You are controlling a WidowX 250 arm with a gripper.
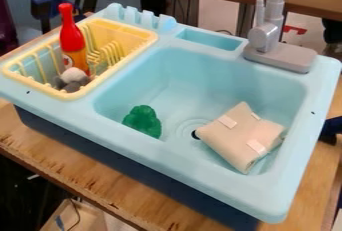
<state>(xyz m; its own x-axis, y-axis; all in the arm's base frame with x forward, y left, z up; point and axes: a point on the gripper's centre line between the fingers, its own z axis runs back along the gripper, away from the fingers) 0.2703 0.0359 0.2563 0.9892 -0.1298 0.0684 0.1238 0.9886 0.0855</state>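
Note:
A bottle (72, 40), red above and orange below, stands upright in the yellow dish rack (127, 27) at the left of the toy sink. At its foot in the rack lies a grey and white object (72, 79). Inside the light blue basin, a bumpy green object (143, 120) rests near the front left wall. A folded beige cloth-like bundle (242, 136) with pale tabs lies at the basin's right, beside the dark drain (195, 134).
The grey faucet (266, 37) rises at the back right of the sink unit (200, 181). A small recessed tray (210, 40) sits behind the basin. The unit stands on a wooden table (100, 182); a dark blue object (330, 129) is at the right edge.

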